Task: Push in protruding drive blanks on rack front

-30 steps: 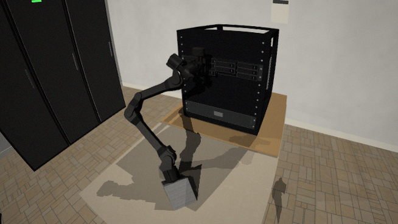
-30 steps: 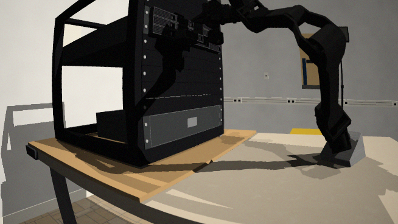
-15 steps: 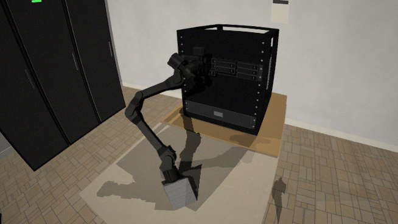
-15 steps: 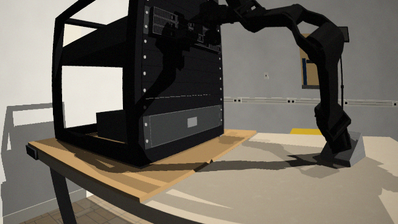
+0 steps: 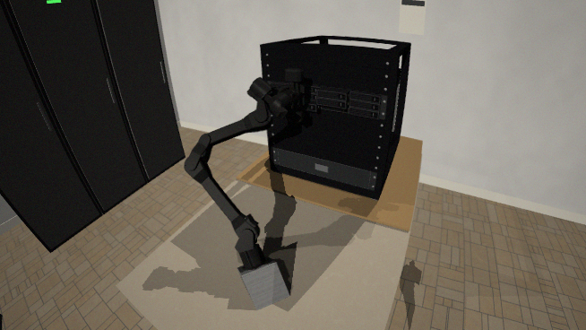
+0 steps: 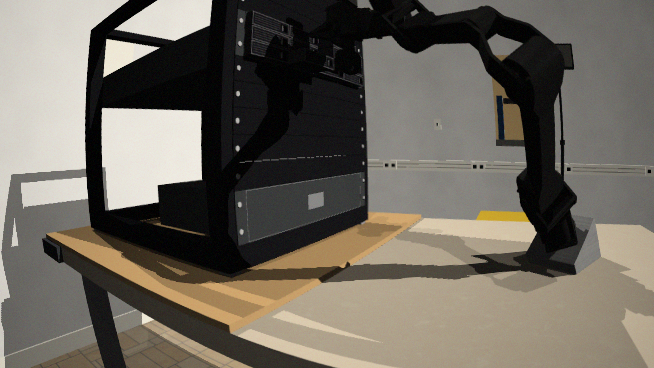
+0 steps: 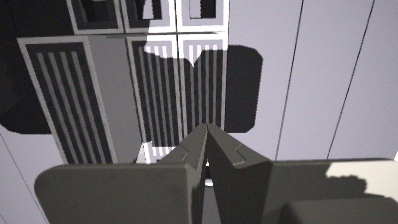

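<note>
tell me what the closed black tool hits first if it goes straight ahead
Probably the slatted dark drive blank with a pale frame, just ahead of the closed black tool's tips; the remaining gap is unclear.

In the views there are one rack [image 5: 327, 134] [image 6: 220, 150], one robot arm [image 5: 228, 130] [image 6: 537, 110], one desk [image 5: 349, 278] [image 6: 450, 310], two fingers and, at the left in the top view, three tall black cabinet doors [image 5: 130, 90].
</note>
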Action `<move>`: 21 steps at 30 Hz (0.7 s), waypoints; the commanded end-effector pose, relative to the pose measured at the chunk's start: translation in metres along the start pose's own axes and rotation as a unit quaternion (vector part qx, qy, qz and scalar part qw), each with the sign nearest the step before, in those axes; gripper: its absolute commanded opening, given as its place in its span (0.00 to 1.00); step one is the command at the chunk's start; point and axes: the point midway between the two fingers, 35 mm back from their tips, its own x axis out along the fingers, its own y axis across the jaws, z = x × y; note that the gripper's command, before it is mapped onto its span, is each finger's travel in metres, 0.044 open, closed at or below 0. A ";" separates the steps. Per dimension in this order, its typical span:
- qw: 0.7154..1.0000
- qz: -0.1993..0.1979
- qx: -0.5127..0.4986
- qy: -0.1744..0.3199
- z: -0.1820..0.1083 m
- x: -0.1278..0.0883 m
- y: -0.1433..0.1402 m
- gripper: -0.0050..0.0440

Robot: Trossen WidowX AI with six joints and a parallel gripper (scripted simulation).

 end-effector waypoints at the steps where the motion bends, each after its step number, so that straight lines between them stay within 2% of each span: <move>1: 1.000 -0.005 -0.007 -0.004 0.005 0.002 -0.005 0.00; 21: 1.000 -0.005 -0.007 -0.004 0.005 0.006 -0.005 0.00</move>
